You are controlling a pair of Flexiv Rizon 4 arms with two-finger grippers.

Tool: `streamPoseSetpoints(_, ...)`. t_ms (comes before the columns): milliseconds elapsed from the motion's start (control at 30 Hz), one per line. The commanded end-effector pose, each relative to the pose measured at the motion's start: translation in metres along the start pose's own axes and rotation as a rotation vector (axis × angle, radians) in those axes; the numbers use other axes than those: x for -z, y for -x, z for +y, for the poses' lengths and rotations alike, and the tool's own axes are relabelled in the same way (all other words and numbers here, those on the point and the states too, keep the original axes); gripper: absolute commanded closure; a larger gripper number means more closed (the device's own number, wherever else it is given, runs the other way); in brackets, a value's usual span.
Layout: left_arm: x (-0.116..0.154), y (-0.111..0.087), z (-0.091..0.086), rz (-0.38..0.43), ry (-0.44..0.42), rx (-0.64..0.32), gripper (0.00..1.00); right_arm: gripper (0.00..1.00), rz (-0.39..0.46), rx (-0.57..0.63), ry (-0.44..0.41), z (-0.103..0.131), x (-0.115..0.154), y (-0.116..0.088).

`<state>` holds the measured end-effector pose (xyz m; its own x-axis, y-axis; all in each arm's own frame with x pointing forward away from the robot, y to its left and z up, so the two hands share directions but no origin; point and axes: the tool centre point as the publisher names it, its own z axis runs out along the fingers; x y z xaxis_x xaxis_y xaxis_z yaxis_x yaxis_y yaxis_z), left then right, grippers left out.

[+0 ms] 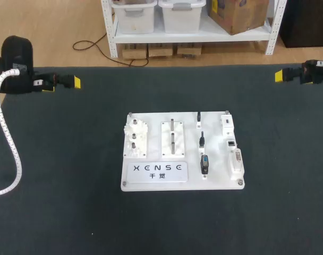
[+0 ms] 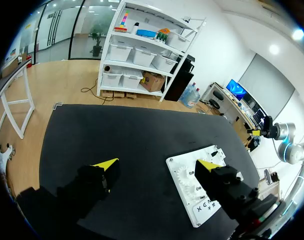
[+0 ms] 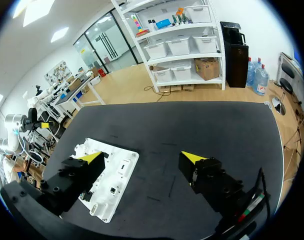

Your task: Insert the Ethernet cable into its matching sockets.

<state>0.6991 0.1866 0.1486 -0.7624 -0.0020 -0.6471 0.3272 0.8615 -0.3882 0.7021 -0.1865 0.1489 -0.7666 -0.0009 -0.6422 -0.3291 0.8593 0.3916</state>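
Closest in, on the left wrist view, the left gripper: two black fingers with yellow tips, spread wide, nothing held between them, only dark worktop below. White practice board just under and beside one finger, partly hidden by it.

Much the same on the right wrist view: right gripper with fingers far apart and empty, the board's corner beneath one finger, bare worktop under the other.

From the head view, both grippers well apart from the board and from each other: left one at the worktop's far left edge, right one at its far right edge, each pointing inward. White spiral-wrapped hose hanging from the left arm along the left side.

Board flat at the middle of the worktop. Across it, from left to right:
- a white block with upright pegs;
- a plate with two metal pins;
- a column of three short black plugs, each in its own holder;
- a column of white modules, among them a small dark-mouthed socket.

Printed label plate along the board's near edge.

Cannot tell which of the black plugs, if any, is the Ethernet one.
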Motion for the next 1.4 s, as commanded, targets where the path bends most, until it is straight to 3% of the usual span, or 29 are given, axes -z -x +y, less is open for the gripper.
streamPoseSetpoints(33,0.0,0.001,-0.002,0.006,0.008,0.002,0.0,0.0,0.0,0.0,-0.002,0.001,0.001,0.0)
streamPoseSetpoints(433,0.0,0.001,-0.002,0.006,0.008,0.002,0.0,0.0,0.0,0.0,-0.002,0.001,0.001,0.0)
streamPoseSetpoints(467,-0.001,0.004,-0.005,0.007,0.007,-0.051,0.0,0.0,0.0,0.0,-0.002,0.001,0.001,0.0)
streamPoseSetpoints(567,-0.011,0.01,-0.02,-0.011,-0.082,-0.233,0.0,0.0,0.0,0.0,-0.002,0.001,0.001,0.0)
streamPoseSetpoints(633,-0.019,0.012,-0.037,-0.039,-0.187,-0.374,0.0,0.0,0.0,0.0,-0.002,0.001,0.001,0.0)
streamPoseSetpoints(767,-0.035,0.013,-0.061,-0.059,-0.326,-0.513,0.0,0.0,0.0,0.0,-0.002,0.001,0.001,0.0)
streamPoseSetpoints(800,-0.039,0.012,-0.067,-0.08,-0.404,-0.556,0.0,0.0,0.0,0.0,-0.002,0.001,0.001,0.0)
streamPoseSetpoints(1100,-0.07,-0.017,-0.125,-0.086,-0.635,-0.768,0.0,0.0,0.0,0.0,-0.002,0.001,0.001,0.0)
streamPoseSetpoints(1233,-0.077,-0.033,-0.143,-0.104,-0.746,-0.852,0.0,0.0,0.0,0.0,-0.002,0.001,0.001,0.0)
streamPoseSetpoints(1400,-0.085,-0.049,-0.157,-0.103,-0.82,-0.925,0.0,0.0,0.0,0.0,-0.002,0.001,0.001,0.0)
